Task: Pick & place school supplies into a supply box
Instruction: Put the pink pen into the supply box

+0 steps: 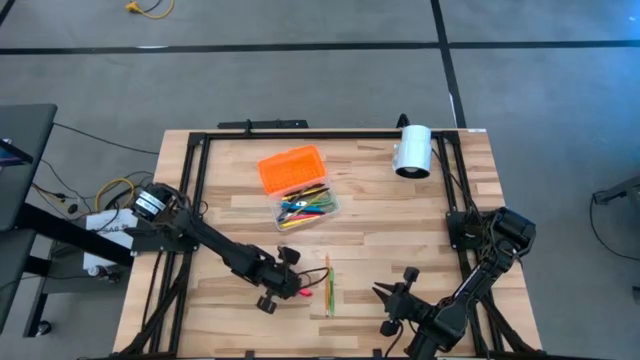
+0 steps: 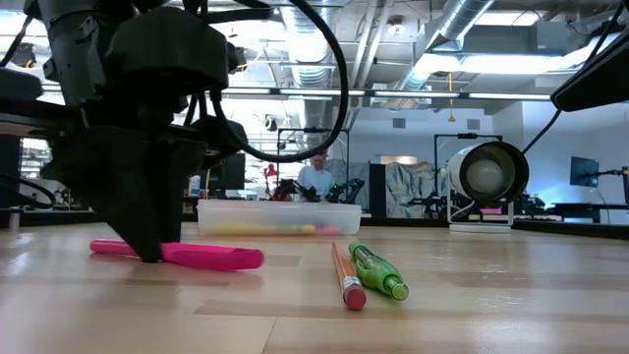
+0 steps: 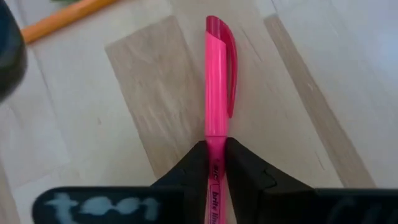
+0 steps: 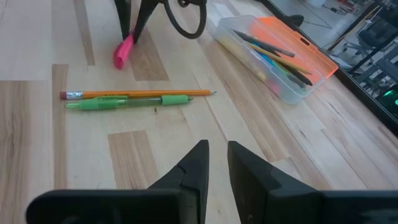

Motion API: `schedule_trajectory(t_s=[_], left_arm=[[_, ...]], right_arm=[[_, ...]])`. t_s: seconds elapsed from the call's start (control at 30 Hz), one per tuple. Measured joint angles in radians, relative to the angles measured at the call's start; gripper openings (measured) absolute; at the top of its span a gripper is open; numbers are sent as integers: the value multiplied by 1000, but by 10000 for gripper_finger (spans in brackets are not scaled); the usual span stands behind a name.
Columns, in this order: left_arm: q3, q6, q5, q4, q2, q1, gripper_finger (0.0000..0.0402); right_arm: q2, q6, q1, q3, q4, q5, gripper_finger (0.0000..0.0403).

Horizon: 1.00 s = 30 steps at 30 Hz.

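One risk we see: left end effector (image 3: 216,163) pinches the slim pink plastic highlighter pen (image 3: 219,93) near its middle, flat on the wooden table (image 1: 420,240), so it may pivot or slip when lifted.

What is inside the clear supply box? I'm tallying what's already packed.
The supply box holds a jumble of coloured pens and pencils. The pile overlaps, so no exact count; its orange lid lies beside it.

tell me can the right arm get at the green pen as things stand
Probably yes: the green pen lies flat beside the pencil on bare table, straight ahead of the right pincer, with nothing between; the left pincer is off at the pink pen.
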Motion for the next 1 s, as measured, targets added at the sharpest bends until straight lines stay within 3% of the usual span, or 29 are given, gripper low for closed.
schedule_trajectory(t_s=[0.17, 0.47, 1.0], left_arm=[[-1, -63, -82, 12, 3, -11, 18], [2, -104, -172, 7, 9, -21, 29], [2, -112, -194, 4, 10, -20, 29]], right_arm=[[0, 0, 0, 0, 4, 0, 54], [0, 0, 2, 0, 8, -2, 54], [0, 0, 2, 0, 8, -3, 54]])
